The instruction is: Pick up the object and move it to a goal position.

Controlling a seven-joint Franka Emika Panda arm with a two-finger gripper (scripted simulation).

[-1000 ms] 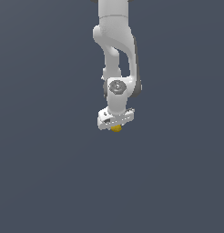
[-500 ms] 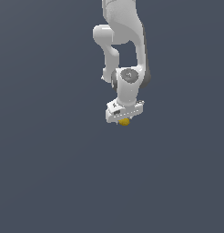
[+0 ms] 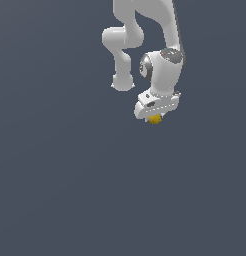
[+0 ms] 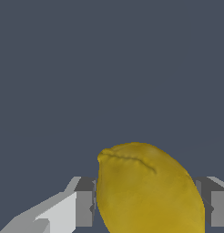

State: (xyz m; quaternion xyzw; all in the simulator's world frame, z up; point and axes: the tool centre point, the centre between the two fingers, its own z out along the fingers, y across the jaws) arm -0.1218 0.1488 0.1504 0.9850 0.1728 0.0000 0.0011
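Lemon-yellow object [image 4: 148,191] held between my gripper's [image 4: 145,207] fingers, carried above a bare grey floor [image 3: 70,190].

Closest to the wrist camera, the object fills the gap between the two grey finger pads [image 4: 84,202] — they press on either flank, closed only as far as its width allows, with nothing else in the grasp. It looks more like an oval with a creased tip than a plain ball, and I judge its long axis to run outward, away from the palm, across the line of the fingers. Farther off, in the exterior view, it shows as a small yellow spot [image 3: 154,119] directly under the white gripper [image 3: 155,116], at the arm's [image 3: 145,45] lowest point. No goal marker is visible in either picture, so I cannot tell which way it lies from here.
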